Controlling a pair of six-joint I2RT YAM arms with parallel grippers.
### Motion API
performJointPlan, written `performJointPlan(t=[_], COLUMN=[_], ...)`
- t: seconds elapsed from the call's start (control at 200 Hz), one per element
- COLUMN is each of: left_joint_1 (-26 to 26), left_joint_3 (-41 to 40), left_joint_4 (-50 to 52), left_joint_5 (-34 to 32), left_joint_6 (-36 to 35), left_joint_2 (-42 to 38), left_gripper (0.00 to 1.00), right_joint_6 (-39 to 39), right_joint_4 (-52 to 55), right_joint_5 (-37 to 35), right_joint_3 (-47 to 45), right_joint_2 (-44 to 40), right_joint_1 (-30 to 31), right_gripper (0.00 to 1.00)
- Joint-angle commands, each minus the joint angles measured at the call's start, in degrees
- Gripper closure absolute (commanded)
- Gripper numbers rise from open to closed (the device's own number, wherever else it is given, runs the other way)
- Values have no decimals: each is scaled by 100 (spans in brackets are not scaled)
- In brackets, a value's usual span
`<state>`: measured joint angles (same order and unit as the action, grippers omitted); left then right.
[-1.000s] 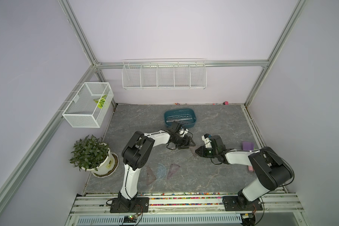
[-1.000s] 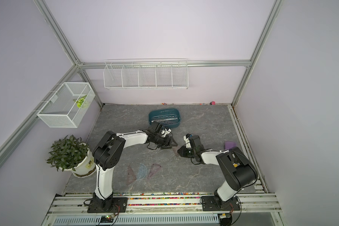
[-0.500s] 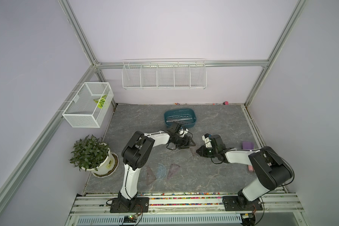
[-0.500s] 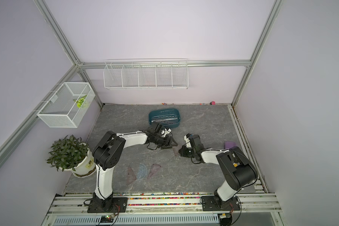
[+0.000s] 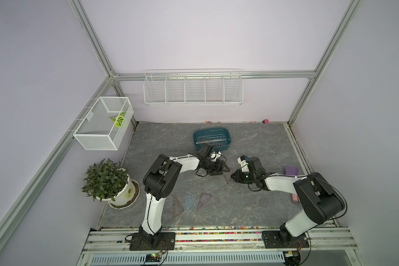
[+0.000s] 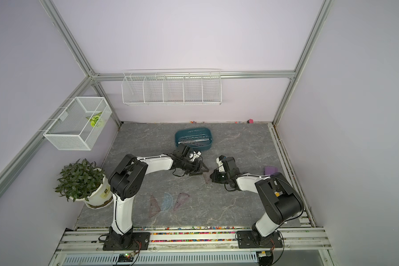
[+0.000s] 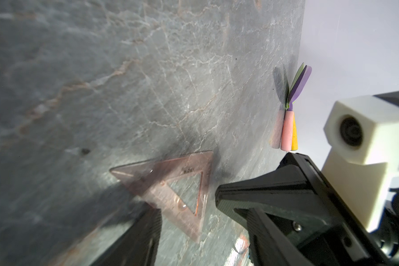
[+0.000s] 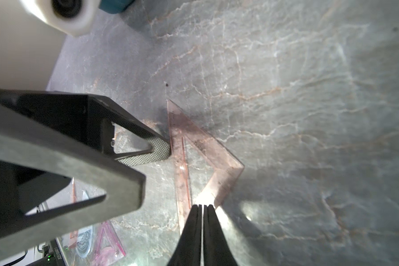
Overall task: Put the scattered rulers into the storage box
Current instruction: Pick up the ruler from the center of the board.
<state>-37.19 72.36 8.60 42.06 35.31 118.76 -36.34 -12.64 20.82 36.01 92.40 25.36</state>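
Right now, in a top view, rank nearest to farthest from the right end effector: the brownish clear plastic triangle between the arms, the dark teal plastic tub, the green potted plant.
1. Brownish clear plastic triangle, at the right end effector tips.
2. Dark teal plastic tub, toward the back.
3. Green potted plant, far left.

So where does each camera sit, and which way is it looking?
Both top views: high above the front, looking down on table, box, left arm, right arm, left pincer, right pincer.
Left wrist: on the left arm, looking low across the table at a triangle ruler; both fingers and the right pincer show.
Right wrist: on the right arm, looking down past its shut pincer at that ruler; left pincer shows.
Shared: both wrist views see that ruler.
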Motion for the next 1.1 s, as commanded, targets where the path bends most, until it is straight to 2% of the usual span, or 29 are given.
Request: performJointPlan(t=[0.0,1.095], left_joint_1=[71,166], left_joint_3=[-328,-534], left_joint_4=[643,565], left_joint_5=[-691,-796], left_joint_6=[-24,64], left_joint_2=[273,88], left_gripper=[34,33], right_joint_6=[67,135], right_joint_4=[48,-48], right_joint_5=[-32,31], right_joint_3=[90,215], right_joint_2=[-4,483], right_joint_1=[4,72], right_gripper=[89,90])
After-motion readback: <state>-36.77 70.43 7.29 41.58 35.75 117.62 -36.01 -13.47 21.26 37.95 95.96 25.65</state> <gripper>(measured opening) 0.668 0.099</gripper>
